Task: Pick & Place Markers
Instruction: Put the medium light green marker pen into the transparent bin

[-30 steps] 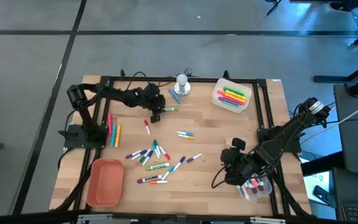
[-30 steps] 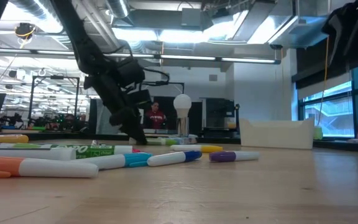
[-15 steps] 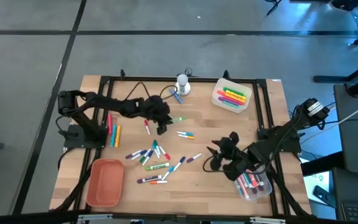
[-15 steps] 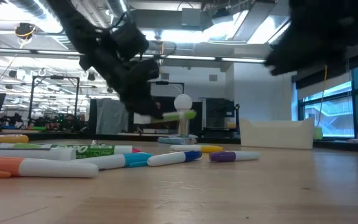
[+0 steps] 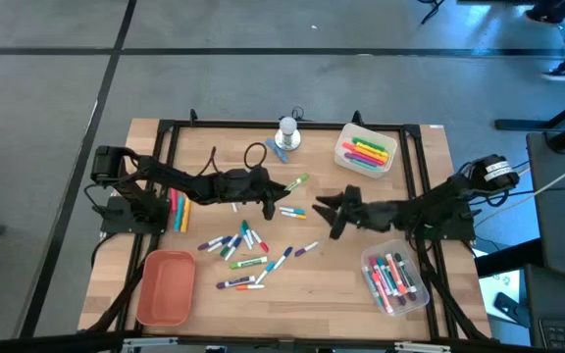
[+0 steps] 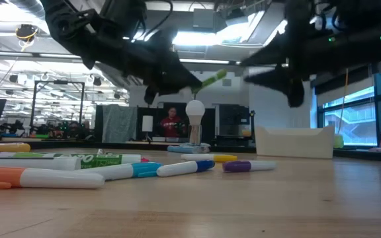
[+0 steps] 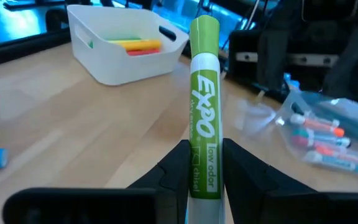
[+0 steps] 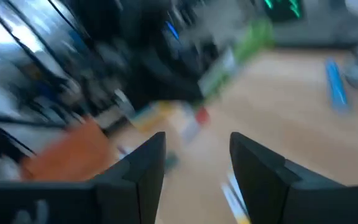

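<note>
Green-capped marker sat pinched in my left hand, lifted above the worktop centre. My right hand hovered close by, fingers apart, empty. I judged a slow, level approach best for the handover.

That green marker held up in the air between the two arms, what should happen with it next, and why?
Probably a handover. The left gripper holds the green marker raised above the table, cap pointing at the right gripper, which faces it with jaws open and empty. So the right gripper should likely ease forward until its fingers straddle the marker's free end.
</note>
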`<action>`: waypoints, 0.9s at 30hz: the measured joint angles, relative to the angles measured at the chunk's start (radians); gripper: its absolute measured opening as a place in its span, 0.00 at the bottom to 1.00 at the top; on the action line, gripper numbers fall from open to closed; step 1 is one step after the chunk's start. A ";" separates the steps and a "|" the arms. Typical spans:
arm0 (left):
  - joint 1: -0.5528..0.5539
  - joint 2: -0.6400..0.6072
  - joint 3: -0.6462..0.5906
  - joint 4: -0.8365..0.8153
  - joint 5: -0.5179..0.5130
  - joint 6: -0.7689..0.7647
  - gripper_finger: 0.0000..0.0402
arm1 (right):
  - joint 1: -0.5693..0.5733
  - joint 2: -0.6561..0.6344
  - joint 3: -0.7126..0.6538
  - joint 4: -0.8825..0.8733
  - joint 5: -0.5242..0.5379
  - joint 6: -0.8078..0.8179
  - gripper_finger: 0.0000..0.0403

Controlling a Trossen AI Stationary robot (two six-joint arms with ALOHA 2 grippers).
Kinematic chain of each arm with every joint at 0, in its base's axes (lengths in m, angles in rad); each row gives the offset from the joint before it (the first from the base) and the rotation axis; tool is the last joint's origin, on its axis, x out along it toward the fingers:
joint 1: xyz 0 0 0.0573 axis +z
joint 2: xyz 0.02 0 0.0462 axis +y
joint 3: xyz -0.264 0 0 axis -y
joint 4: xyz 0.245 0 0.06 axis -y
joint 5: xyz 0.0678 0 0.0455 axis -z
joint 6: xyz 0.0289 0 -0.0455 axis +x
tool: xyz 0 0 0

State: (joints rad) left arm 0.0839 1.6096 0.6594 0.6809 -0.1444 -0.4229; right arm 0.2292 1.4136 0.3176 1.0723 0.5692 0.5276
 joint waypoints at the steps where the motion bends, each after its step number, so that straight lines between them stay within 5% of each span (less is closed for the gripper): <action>1: -0.002 0.000 0.000 0.007 -0.001 -0.010 0.18 | -0.019 0.000 -0.016 0.072 -0.025 -0.026 0.44; 12: -0.037 -0.001 0.001 0.161 0.008 0.041 0.18 | -0.110 -0.001 0.079 0.045 -0.188 -0.118 0.52; 19: -0.056 -0.001 0.001 0.166 -0.001 0.041 0.19 | -0.111 -0.001 0.148 -0.024 -0.162 -0.143 0.68; 27: -0.058 -0.002 0.002 0.184 0.012 0.044 0.19 | -0.112 0.000 0.162 -0.083 -0.074 -0.089 0.70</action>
State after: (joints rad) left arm 0.0257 1.6081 0.6609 0.8647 -0.1329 -0.3790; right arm 0.1177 1.4132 0.4793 0.9897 0.4948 0.4387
